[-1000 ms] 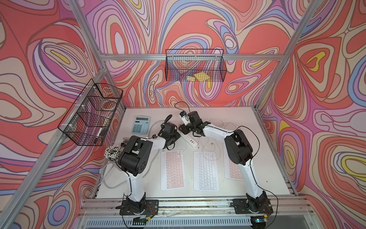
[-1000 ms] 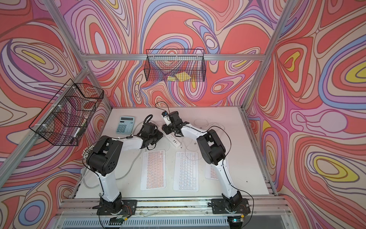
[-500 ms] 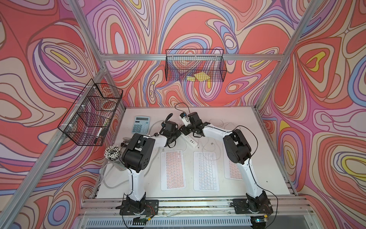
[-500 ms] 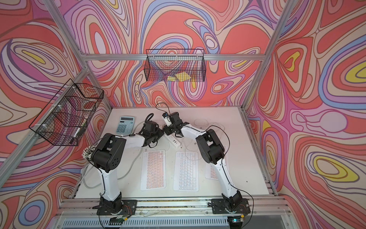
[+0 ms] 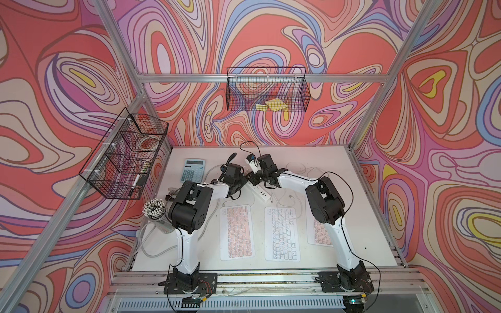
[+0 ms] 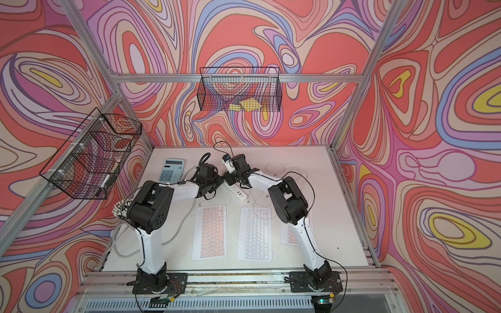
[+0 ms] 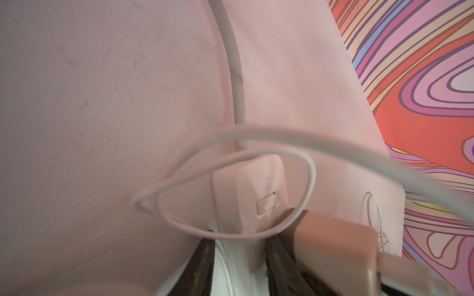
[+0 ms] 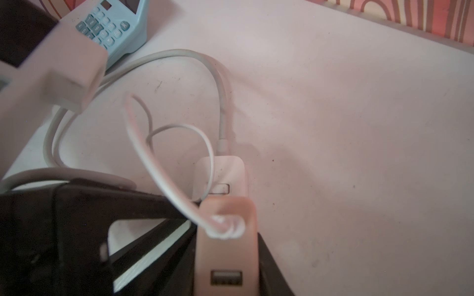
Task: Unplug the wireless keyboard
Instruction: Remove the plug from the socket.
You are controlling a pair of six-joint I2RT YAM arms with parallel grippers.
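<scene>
White cable (image 8: 159, 169) looped, end on power strip (image 8: 230, 171).

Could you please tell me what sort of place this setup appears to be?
Probably a robot test cell staged as a desk: an aluminium frame with patterned walls encloses two arms bolted to a rail, working over keyboards, a calculator and a power strip.

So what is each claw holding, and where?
The left claw clamps the power strip by its sides near the switch end. The right claw seems to pinch the charger block by its sides.
</scene>
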